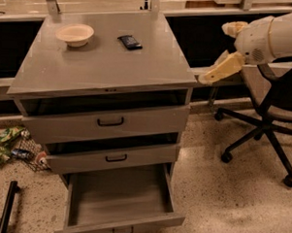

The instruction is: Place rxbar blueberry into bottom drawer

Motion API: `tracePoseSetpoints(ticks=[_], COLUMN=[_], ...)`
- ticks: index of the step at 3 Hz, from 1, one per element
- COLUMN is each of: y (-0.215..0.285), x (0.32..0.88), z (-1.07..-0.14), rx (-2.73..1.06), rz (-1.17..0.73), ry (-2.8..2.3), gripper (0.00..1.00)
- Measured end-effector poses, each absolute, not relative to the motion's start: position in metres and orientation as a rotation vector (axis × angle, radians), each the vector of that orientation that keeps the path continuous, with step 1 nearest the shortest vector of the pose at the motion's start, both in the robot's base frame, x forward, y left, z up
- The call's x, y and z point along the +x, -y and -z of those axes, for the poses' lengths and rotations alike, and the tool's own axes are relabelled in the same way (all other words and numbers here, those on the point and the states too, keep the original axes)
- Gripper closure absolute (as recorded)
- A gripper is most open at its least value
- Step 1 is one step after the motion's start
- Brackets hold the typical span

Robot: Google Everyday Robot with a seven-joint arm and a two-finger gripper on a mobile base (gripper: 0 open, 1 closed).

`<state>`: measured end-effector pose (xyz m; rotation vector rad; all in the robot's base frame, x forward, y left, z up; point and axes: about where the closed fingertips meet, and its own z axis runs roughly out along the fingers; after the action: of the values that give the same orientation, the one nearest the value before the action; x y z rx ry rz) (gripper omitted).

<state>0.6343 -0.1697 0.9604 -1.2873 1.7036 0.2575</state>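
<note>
**Spotter:** Where's the bar?

**Operator:** The rxbar blueberry (pixel 130 42) lies flat on the counter (pixel 104 70), towards the back and right of centre. It's well apart from the cream bowl (pixel 75 34) on its left. Nothing is touching it.

**Spotter:** And your claw?

**Operator:** My claw (pixel 212 55) hangs off the counter's right edge, near the front corner and over the floor. It looks released to me, the two cream prongs spread apart with nothing between them. The lower prong slopes down and left, its tip just beside the counter's edge.

**Spotter:** Why approach from there?

**Operator:** The arm (pixel 278 34) reaches in from the right well above counter height, with the wrist pointing left. From that side I'd expect to have to sweep in over the top and come down on the bar from above, since it's too flat to take side-on.

**Spotter:** Is the drawer ready?

**Operator:** Yes. The bottom drawer (pixel 118 197) is pulled well out with its grey floor bare. The two drawers above are only slightly open, so I judge a drop from above is possible. The office chair (pixel 262 118) sits close under my arm, so I'll mind that.
</note>
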Motion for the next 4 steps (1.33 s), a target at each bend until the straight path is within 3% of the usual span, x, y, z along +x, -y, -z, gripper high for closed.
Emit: tracePoseSetpoints(ticks=[2, 4], y=[0.091, 0.066], x=[0.729, 0.763], z=[-0.927, -0.911], rx=[-1.099, -1.021], rz=[-0.334, -0.392], ry=[-1.6, -1.572], gripper=[0.0, 0.0])
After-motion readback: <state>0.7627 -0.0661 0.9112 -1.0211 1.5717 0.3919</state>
